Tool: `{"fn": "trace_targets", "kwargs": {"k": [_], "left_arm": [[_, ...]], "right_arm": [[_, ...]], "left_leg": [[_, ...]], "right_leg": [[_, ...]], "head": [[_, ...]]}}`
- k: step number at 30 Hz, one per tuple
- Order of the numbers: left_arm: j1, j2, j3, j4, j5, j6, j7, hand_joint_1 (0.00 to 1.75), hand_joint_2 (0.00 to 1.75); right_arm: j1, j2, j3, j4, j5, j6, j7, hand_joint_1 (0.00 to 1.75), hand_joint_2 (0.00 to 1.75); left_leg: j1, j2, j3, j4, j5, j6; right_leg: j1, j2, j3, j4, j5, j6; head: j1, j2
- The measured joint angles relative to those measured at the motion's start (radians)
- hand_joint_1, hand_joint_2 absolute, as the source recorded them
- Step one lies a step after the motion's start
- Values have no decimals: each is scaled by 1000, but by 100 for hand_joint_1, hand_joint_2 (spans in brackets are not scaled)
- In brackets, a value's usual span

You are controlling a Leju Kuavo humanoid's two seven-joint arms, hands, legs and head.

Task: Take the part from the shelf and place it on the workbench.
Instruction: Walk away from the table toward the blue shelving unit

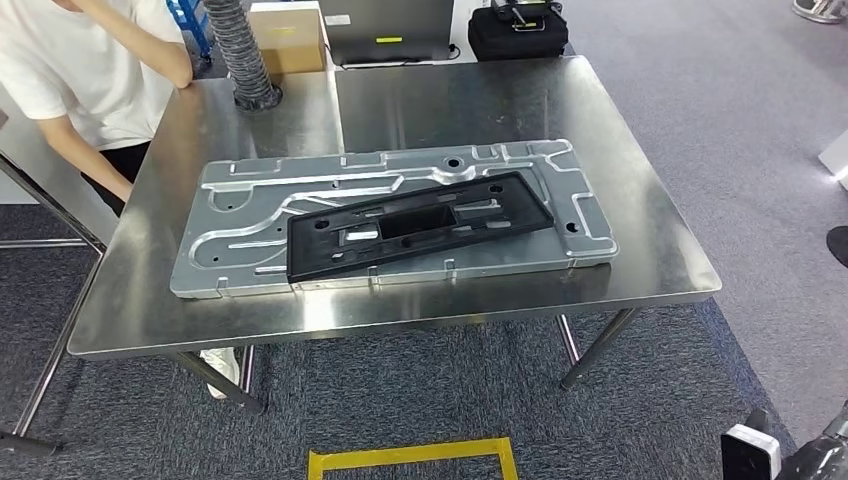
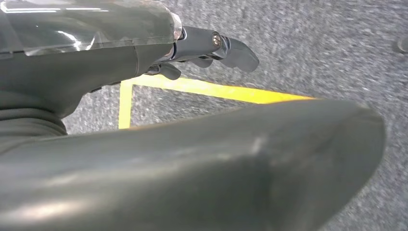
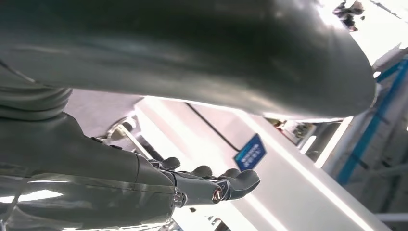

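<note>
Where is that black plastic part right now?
In the head view the black part lies flat on top of the silver metal plate, in the middle of the steel workbench, with a person sitting at the far-left corner.

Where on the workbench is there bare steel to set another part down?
Bare steel on the workbench: the far right area behind the silver plate, and a strip along the right edge. The near edge is only a narrow band. The centre is crowded: the black part lies on the plate. A person sits far left.

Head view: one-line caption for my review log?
Black part lies on a grey metal panel on the steel workbench; a person sits at its far corner.
</note>
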Motion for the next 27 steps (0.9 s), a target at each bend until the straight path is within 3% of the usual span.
{"fn": "trace_targets", "kwargs": {"k": [1, 3, 5, 8, 9, 10, 11, 13, 14, 15, 16, 18, 20, 21, 23, 24, 25, 27], "left_arm": [[0, 0, 0, 0, 0, 0, -1, 0, 0], [-3, 1, 0, 0, -1, 0, -1, 0, 0], [-5, 0, 1, 0, -4, -1, -2, 0, 0], [-4, 0, 1, 0, -9, -5, -2, 0, 0], [-5, 0, 2, 0, -10, -6, -2, 0, 0], [-5, 0, 2, 0, -11, -6, -2, 0, 0], [-6, 0, 3, 0, -11, -6, -1, 0, 0], [-5, 0, 5, 0, -10, -6, -1, 0, 0], [-4, 0, 6, 0, -10, -6, -1, 0, 0], [-4, 0, 7, 0, -11, -6, 0, 0, 0], [-4, 0, 8, 0, -13, -6, 2, 0, 0], [-4, -2, 9, 0, -20, -6, 12, 0, 0], [-4, -8, 9, 0, -27, -5, 25, 0, 0], [-4, -12, 9, 0, -32, -4, 31, 0, 0], [-3, -20, 9, 0, -41, 0, 40, 0, 0], [-3, -22, 9, 0, -45, 2, 43, 0, 0], [-2, -24, 9, 0, -48, 4, 46, 0, 0], [-1, -28, 9, 0, -55, 7, 51, 0, 0]], "right_arm": [[0, 3, -6, 9, 0, 0, 0, 0, 0], [1, 9, -18, 31, 2, 1, 0, 0, 0], [1, 14, -34, 56, 11, 8, 0, 0, 0], [-6, 23, -73, 104, 43, 37, 0, 0, 0], [-7, 27, -89, 126, 55, 46, 0, 0, 0], [-8, 30, -103, 148, 63, 52, 0, 0, 0], [-8, 32, -113, 168, 69, 54, 0, 0, 0], [-13, 36, -125, 207, 76, 55, 0, 0, 0], [-19, 38, -133, 234, 84, 55, 0, 0, 0], [-28, 40, -144, 273, 99, 54, 0, 0, 0], [-41, 41, -161, 328, 124, 50, 0, 0, 0], [-75, 41, -211, 481, 200, 28, 12, 0, 0], [-110, 40, -257, 652, 296, 5, 66, 0, 0], [-123, 40, -270, 731, 340, 0, 104, 0, 0], [-138, 41, -280, 858, 402, 0, 170, 0, 0], [-144, 42, -281, 909, 421, 6, 196, 0, 0], [-151, 43, -283, 952, 438, 17, 223, 0, 0], [-164, 44, -282, 1026, 480, 71, 297, 0, 0]], "left_leg": [[0, 0, 40, -41, 12, -1], [0, -1, 151, -193, 50, 2], [-4, -3, 209, -286, 72, 16], [-9, -1, 199, -288, 94, 38], [-8, 1, 191, -289, 105, 44], [-6, 4, 180, -290, 117, 51], [-5, 6, 166, -291, 129, 56], [-7, 9, 137, -290, 151, 60], [-9, 11, 122, -289, 162, 60], [-10, 12, 106, -288, 173, 59], [-11, 13, 91, -287, 184, 58], [-12, 13, 67, -285, 205, 54], [-13, 13, 54, -285, 223, 44], [-13, 13, 51, -286, 231, 39], [-11, 13, 47, -288, 246, 26], [-10, 12, 42, -282, 239, 20], [-9, 10, 33, -262, 215, 15], [-7, 8, 4, -165, 115, 8]], "right_leg": [[-1, 0, -16, 6, 8, 3], [-2, 1, -42, 24, 20, 12], [0, 1, -54, 39, 31, 24], [-3, 2, -56, 36, 51, 41], [-5, 3, -61, 43, 40, 46], [-7, 4, -70, 67, 9, 51], [-9, 4, -83, 111, -40, 56], [-11, 4, -109, 239, -143, 64], [-11, 4, -112, 292, -166, 67], [-11, 4, -102, 318, -165, 68], [-11, 4, -75, 308, -146, 66], [-8, 4, 30, 189, -109, 53], [0, 4, 133, 42, -117, 37], [5, 4, 159, 1, -125, 31], [8, 2, 156, -17, -116, 20], [7, 1, 150, -20, -106, 14], [5, -1, 140, -23, -94, 6], [5, -4, 111, -23, -70, -5]], "head": [[0, 0], [0, 0], [0, 0], [0, 0], [1, 0], [1, 0], [1, 0], [1, 0], [1, 0], [1, 0], [1, 0], [1, 0], [1, 0], [1, 0], [1, 0], [1, 0], [1, 0], [1, 0]]}}
